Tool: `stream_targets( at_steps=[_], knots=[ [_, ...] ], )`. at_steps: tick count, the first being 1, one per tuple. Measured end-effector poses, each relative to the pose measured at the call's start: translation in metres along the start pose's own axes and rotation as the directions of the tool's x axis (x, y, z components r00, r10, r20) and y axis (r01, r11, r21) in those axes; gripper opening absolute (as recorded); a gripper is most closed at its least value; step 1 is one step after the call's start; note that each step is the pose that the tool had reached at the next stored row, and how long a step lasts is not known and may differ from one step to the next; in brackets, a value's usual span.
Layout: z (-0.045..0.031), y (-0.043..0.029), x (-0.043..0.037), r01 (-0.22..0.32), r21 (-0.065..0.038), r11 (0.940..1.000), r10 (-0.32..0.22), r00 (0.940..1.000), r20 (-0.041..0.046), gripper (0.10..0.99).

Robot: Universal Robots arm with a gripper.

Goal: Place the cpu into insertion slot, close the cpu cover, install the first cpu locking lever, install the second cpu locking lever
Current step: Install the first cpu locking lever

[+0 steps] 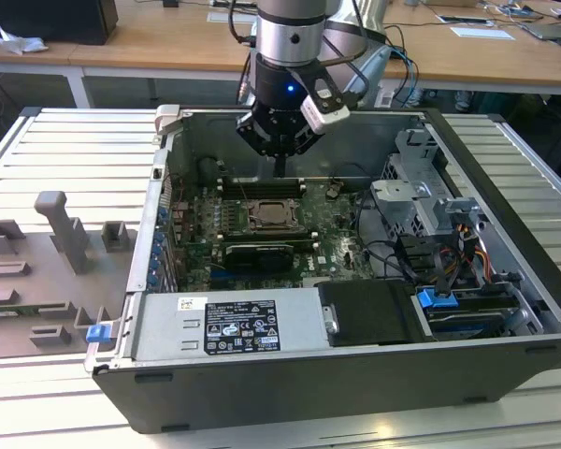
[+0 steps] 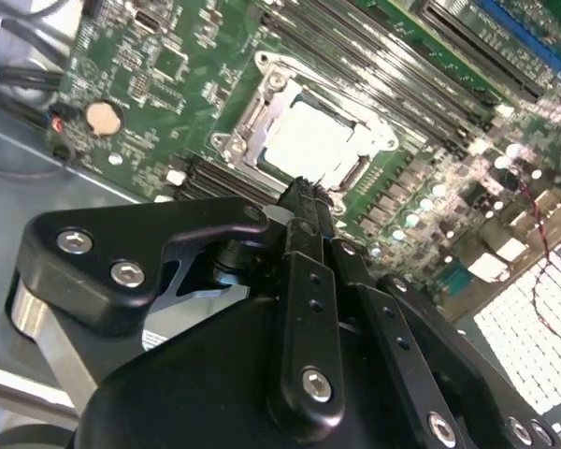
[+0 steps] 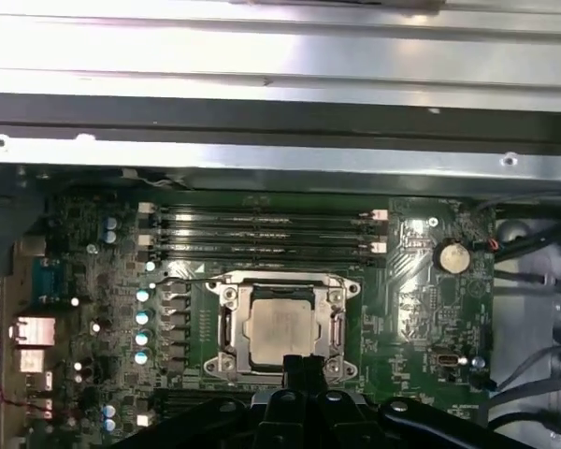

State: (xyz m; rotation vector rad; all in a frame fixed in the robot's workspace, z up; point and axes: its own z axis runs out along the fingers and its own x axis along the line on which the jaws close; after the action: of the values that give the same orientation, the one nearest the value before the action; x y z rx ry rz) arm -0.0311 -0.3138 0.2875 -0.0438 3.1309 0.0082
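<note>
The cpu (image 3: 279, 325) lies flat in the insertion slot (image 3: 338, 325), its pale metal top showing in both wrist views (image 2: 313, 140). The silvery cpu cover (image 3: 280, 281) lies down around it as a frame (image 2: 252, 112). In the exterior view my gripper (image 1: 279, 166) hangs inside the open computer case, a little above the socket (image 1: 273, 217). Its black fingers are shut together with nothing between them, and the tips (image 2: 304, 195) sit just off one edge of the cover (image 3: 304, 363). I cannot make out how the locking levers stand.
Long black memory slots (image 3: 262, 234) run beside the socket, with a coin battery (image 3: 453, 257) further along. A black card (image 1: 254, 254), the power supply (image 1: 229, 327), cables and a drive cage (image 1: 421, 187) crowd the case. Grey fixtures (image 1: 47, 271) stand at the exterior view's left.
</note>
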Motion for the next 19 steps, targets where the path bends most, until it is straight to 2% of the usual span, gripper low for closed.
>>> stream_targets(
  at_steps=[11, 14, 19],
  knots=[
    [0.0045, 0.0014, 0.049, 0.0, -0.012, 0.9999, 0.0, 1.0, 0.0024, 0.106],
    [0.0067, 0.0016, 0.0587, 0.0, -0.012, 0.9999, 0.0, 1.0, 0.0022, 0.106],
    [0.01, 0.0019, 0.0703, 0.0, -0.012, 0.9999, 0.0, 1.0, 0.0022, 0.106]
  ],
)
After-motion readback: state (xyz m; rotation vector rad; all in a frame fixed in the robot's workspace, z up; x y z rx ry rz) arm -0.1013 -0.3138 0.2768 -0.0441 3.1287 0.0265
